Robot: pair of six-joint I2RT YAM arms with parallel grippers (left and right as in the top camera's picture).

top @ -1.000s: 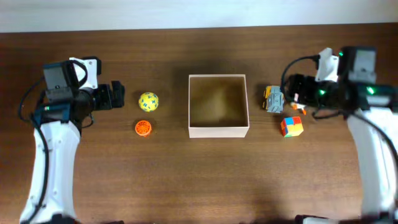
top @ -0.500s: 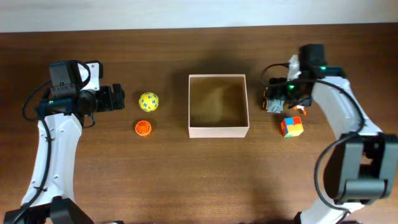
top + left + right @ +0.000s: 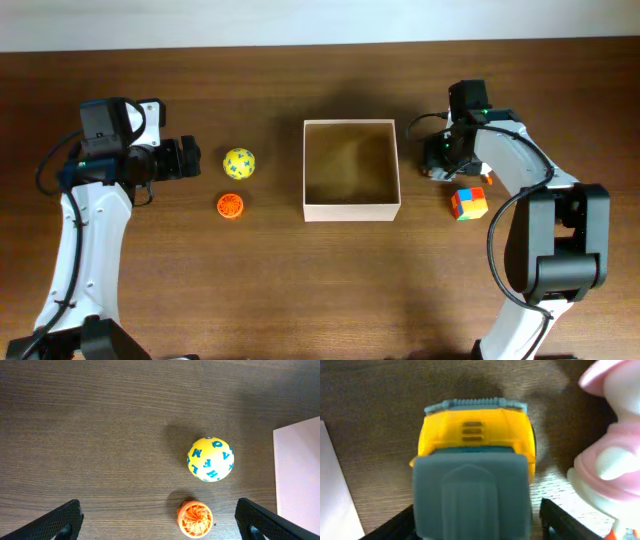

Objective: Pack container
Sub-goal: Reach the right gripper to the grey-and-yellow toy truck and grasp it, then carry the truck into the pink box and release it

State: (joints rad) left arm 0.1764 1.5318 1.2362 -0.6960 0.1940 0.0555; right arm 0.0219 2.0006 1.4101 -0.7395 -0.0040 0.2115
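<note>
The container stands open at the table's centre, with nothing visible inside; its wall also shows in the left wrist view. My right gripper is low over a yellow and grey toy truck just right of the container. Its fingers are open on either side of the truck's grey end. My left gripper is open and empty, left of a yellow letter ball and an orange ridged toy. Both also show in the left wrist view, the ball above the orange toy.
A multicoloured cube lies just below my right gripper. A pink and white toy figure stands close to the truck's right side. The container's wall is close on the truck's left.
My right arm has swung left and come down over the toy truck. My left arm has barely moved. No toy has moved.
</note>
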